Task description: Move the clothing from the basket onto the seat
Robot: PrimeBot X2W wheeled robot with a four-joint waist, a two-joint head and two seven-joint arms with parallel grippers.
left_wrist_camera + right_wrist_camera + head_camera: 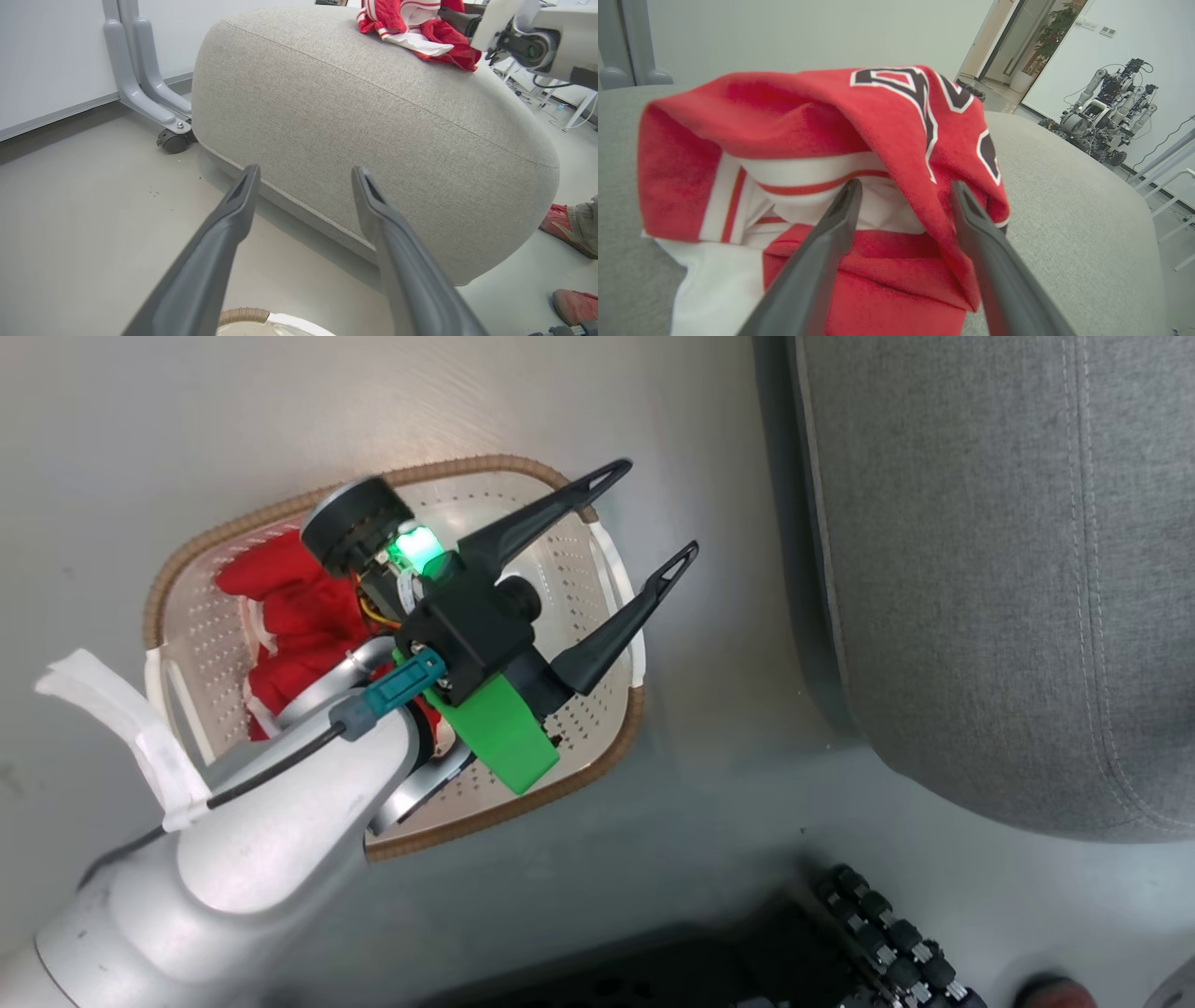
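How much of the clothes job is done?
Done: one red jersey lies on the grey seat. In hand: nothing; the right jaws stand open at the jersey, the left jaws open above the basket. Left: red clothes in the basket.

The only lettering I can find is on the red garment [808, 107], which lies heaped on the grey seat [1064, 186] in the right wrist view. Big dark characters [915, 88] edged in white run across its top fold, at about twelve to one o'clock of the heap. They look like numerals, but the cloth folds over them and cuts each one short, so I can't make out which they are. Another dark, white-edged piece [989, 156] shows lower down, at about three o'clock. The wall plates [1104, 30], at one o'clock of that view, are too small to read.
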